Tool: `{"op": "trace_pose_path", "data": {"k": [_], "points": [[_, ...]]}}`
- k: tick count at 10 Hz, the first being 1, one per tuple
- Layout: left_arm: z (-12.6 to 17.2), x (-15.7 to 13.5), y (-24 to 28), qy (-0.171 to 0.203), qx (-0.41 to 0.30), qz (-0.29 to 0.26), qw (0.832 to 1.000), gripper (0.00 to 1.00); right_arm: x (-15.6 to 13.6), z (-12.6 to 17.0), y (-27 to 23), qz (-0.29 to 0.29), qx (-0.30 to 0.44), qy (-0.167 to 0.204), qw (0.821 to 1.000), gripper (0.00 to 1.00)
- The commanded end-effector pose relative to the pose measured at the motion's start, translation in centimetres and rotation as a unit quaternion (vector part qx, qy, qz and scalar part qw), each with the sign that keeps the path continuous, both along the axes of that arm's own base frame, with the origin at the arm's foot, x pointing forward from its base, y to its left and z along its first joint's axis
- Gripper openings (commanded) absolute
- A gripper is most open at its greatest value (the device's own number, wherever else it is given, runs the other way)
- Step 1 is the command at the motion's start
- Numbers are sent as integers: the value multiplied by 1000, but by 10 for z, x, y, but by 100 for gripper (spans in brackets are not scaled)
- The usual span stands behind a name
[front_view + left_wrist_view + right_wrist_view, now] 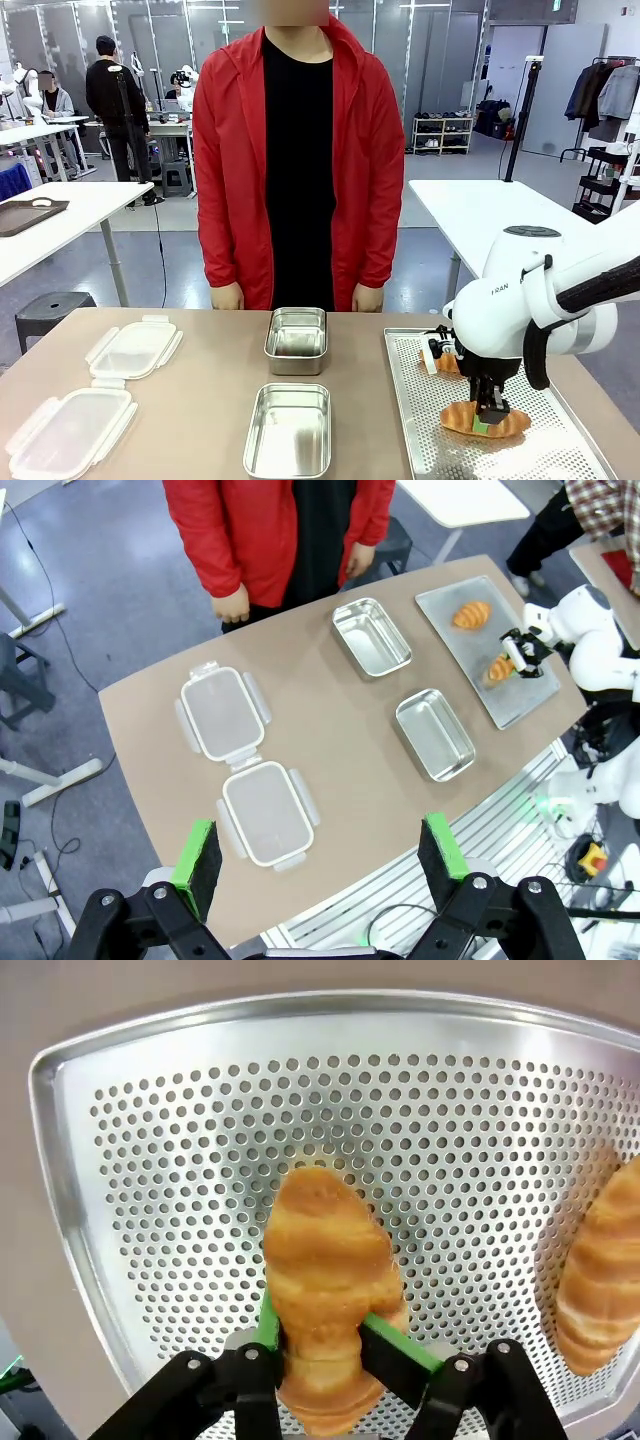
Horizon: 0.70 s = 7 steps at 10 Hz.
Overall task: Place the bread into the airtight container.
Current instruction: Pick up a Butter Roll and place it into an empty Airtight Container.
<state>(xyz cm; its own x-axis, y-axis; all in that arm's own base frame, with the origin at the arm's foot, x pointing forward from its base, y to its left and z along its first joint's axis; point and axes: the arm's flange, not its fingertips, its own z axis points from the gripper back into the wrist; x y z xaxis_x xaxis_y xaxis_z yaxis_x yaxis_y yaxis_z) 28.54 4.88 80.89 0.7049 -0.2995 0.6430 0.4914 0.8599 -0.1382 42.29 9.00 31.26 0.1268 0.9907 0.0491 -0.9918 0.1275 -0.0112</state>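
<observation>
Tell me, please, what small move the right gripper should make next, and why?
Probably lift straight up: the right gripper has its green pads against both sides of the croissant, which seems to rest on the perforated tray; the near steel container is empty.

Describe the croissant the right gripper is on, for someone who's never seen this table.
Find the perforated metal tray at the robot's right of the table. Of the two pastries on it, it's the croissant nearer the robot. Unlike the other croissant, it is clamped in the right gripper.
</observation>
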Motion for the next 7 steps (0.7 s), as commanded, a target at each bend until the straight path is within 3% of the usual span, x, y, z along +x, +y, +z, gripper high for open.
{"op": "trace_pose_path", "data": {"k": [1,4,7], "points": [[1,-2,0,-2,7,-6,1000,100,-5,28,5,2,6,-6,1000,36],[1,-2,0,-2,7,-6,1000,100,-13,74,29,-21,-9,-11,1000,36],[1,-2,0,-2,7,-6,1000,100,-40,135,86,-4,-23,-46,999,36]]}}
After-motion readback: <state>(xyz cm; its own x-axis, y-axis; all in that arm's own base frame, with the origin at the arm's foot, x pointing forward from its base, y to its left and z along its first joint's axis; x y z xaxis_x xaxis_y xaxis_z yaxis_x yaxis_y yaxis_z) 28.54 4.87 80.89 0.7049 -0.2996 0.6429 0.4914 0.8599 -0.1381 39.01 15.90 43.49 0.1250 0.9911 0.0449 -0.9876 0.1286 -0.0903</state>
